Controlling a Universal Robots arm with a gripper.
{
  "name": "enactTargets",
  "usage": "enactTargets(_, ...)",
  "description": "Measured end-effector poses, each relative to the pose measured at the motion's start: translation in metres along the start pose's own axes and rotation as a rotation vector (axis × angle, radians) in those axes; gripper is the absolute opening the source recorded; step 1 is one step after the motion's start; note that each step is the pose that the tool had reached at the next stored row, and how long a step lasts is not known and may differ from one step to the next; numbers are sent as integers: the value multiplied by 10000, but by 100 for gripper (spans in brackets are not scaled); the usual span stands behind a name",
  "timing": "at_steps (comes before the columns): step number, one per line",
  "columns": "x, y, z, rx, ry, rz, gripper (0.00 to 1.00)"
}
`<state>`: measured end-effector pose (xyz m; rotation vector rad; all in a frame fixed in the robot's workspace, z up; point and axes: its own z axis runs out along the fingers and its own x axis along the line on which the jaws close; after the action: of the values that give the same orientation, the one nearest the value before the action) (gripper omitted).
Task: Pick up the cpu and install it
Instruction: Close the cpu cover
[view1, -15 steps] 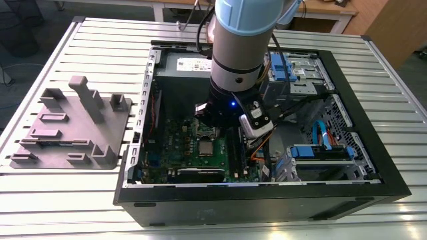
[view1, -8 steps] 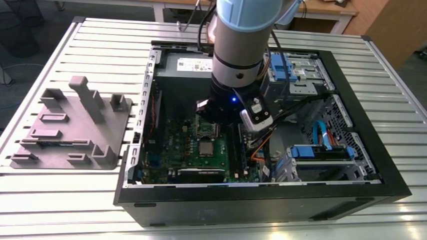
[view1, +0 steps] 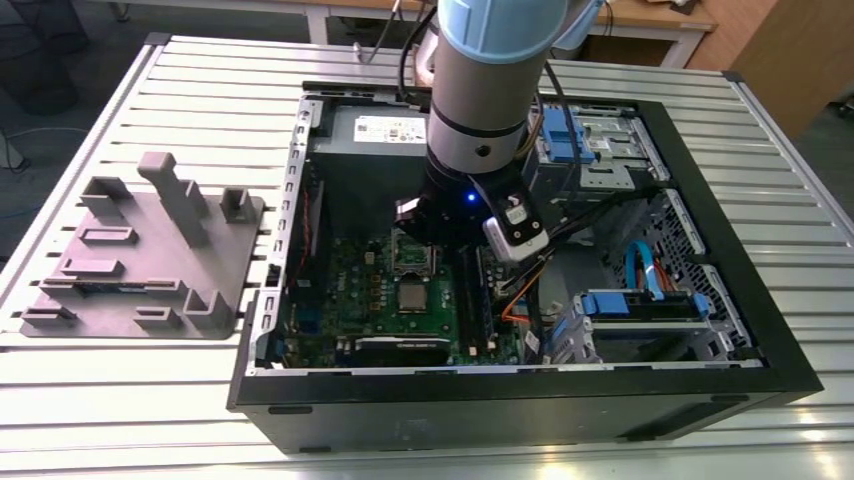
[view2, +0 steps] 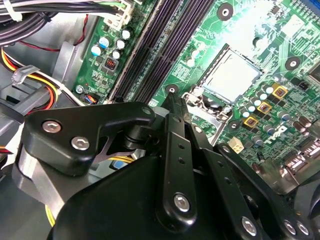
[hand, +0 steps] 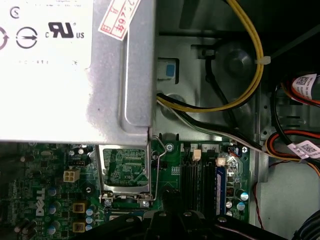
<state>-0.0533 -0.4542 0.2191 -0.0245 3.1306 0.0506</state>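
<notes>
In the exterior view, the arm (view1: 481, 110) is seen reaching down into the open computer case (view1: 534, 400), which lies on the slatted worktop (view1: 200, 80). The cpu (view1: 411, 297) is seated flat in its socket on the motherboard (view1: 360, 290), just nearer the camera than the wrist. A grey holder tray (view1: 147, 250) is set well apart at the exterior view's left.

In the second wrist view, the pincer (view2: 172, 100) seems to be closed on nothing, though much is hidden by its linkage. Its tip is placed between the memory slots (view2: 155, 55) and the cpu (view2: 231, 75), which is near but untouched. The chip is square, so no long axis is offered.

In the first wrist view, the hinged socket frame (hand: 125, 167) is seen raised just beyond the pincer (hand: 170, 195), and cables (hand: 250, 75) are crowded behind. Room is judged tight.
</notes>
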Motion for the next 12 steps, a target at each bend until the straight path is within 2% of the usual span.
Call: enactTargets(12, -11, 6, 8, -2, 1, -36, 11)
